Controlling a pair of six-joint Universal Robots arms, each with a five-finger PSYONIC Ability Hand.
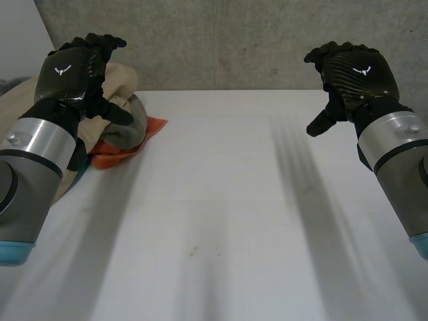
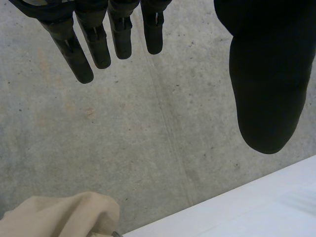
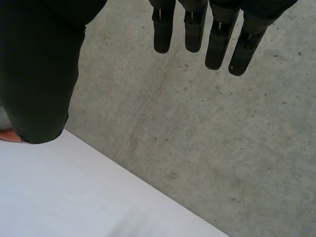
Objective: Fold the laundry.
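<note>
Subject: the laundry pile (image 1: 120, 127) sits at the upper left of the head view, at the far left edge of the desk (image 1: 221, 221) above the concrete floor (image 1: 234, 40). It is a loose heap: a beige cloth (image 1: 120, 79) on top, grey fabric beneath it, and an orange garment (image 1: 119, 155) spilling toward the desk's middle.

Progress: by judgement, none. No item is spread flat and no fold is visible. Drawing out, flattening and folding each piece all remain.

Left hand (image 1: 70, 70): raised in front of the pile, fingers straight, thumb wide apart, holding nothing.

Right hand (image 1: 354, 70): raised at the upper right, well apart from the laundry, equally spread and empty.

View differences: the head view alone gives the whole heap and both arms. The left wrist view confirms bare space between fingers (image 2: 79, 54) and thumb, with the beige cloth at the lower left, by the desk's edge. The right wrist view shows an orange sliver beside its thumb (image 3: 39, 74).
</note>
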